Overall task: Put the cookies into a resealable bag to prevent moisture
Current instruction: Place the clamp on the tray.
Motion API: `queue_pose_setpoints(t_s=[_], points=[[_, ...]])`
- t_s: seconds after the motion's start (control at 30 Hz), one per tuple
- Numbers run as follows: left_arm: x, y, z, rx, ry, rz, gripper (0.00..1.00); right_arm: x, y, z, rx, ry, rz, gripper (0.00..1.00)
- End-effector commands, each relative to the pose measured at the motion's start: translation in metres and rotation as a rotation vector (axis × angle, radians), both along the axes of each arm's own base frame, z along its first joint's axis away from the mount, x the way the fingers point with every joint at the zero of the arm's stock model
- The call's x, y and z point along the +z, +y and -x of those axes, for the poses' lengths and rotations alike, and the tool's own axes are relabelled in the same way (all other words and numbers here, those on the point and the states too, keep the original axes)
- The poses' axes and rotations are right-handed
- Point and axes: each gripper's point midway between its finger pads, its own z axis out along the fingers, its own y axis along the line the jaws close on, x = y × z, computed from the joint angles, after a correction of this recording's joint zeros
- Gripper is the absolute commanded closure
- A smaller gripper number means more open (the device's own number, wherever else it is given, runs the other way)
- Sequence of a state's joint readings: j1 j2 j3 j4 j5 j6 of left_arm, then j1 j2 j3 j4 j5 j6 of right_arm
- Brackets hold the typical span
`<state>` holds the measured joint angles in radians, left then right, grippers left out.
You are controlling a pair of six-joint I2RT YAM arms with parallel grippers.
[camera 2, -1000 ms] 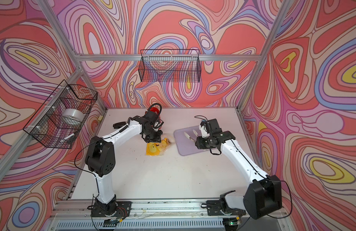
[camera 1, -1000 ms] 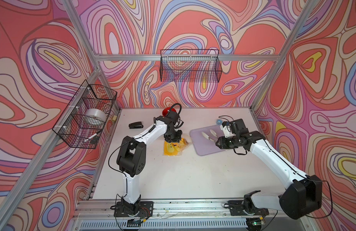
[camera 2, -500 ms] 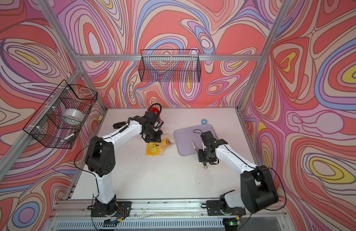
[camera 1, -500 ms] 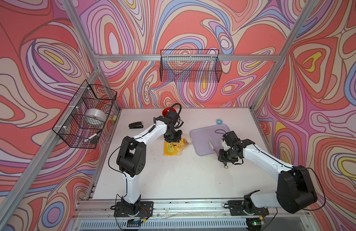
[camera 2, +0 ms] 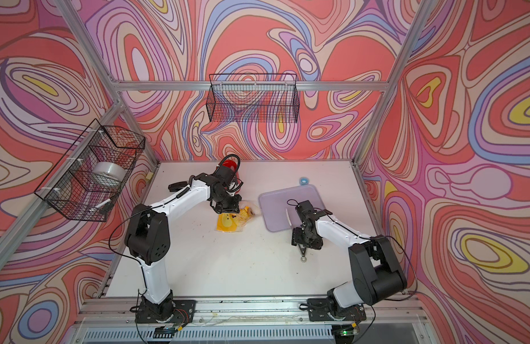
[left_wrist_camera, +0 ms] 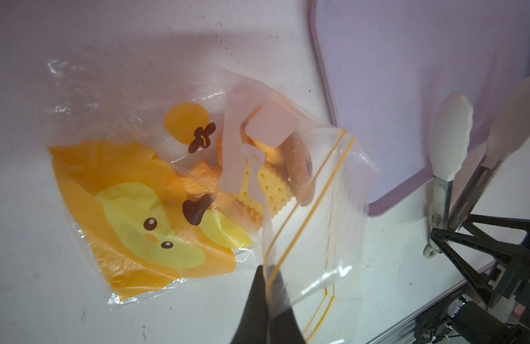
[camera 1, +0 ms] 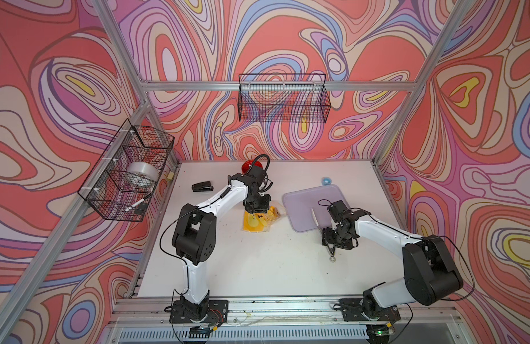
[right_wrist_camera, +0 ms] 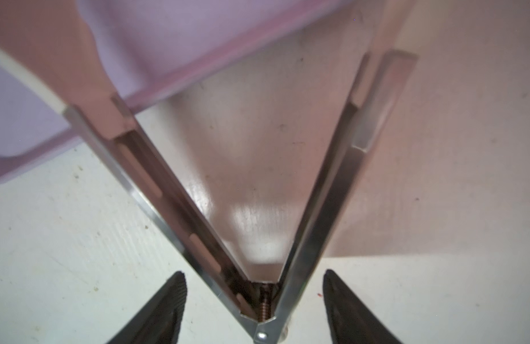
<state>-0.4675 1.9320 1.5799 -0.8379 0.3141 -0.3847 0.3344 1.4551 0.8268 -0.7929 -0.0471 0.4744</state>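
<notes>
Left jaws tight on resealable bag point(left_wrist_camera: 168, 226) edge

In both top views you look from high over the front edge, down onto the whole white tabletop point(camera 1: 257, 268). Your left wrist camera is close above the transparent printed zip bag point(left_wrist_camera: 144, 214), and your right one is very near the steel V-shaped tongs point(right_wrist_camera: 305, 208). Both wrist views share a corner of the flat lilac tray point(right_wrist_camera: 198, 70).
</notes>
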Motion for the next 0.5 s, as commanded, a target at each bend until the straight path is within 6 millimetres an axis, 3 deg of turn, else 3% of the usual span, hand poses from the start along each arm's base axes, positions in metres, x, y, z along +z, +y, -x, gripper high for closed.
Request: queue_pose_setpoints(t_s=[0.0,0.1,0.2,0.33,0.47], points=[[0.007,0.000,0.007,-0.021,-0.005,0.006,1.00,0.040,0.002,-0.009,0.018,-0.117,0.020,0.19],[0.007,0.000,0.007,-0.022,-0.004,0.009,1.00,0.084,0.027,-0.021,0.125,-0.262,-0.067,0.15],[0.008,-0.002,0.007,-0.024,-0.003,0.017,1.00,0.108,0.063,-0.037,0.198,-0.350,-0.235,0.16],[0.016,0.002,0.007,-0.039,-0.026,-0.001,1.00,0.115,0.110,-0.066,0.281,-0.412,-0.359,0.21],[0.024,0.003,0.009,-0.057,-0.034,0.000,1.00,0.108,0.150,-0.095,0.354,-0.449,-0.384,0.23]])
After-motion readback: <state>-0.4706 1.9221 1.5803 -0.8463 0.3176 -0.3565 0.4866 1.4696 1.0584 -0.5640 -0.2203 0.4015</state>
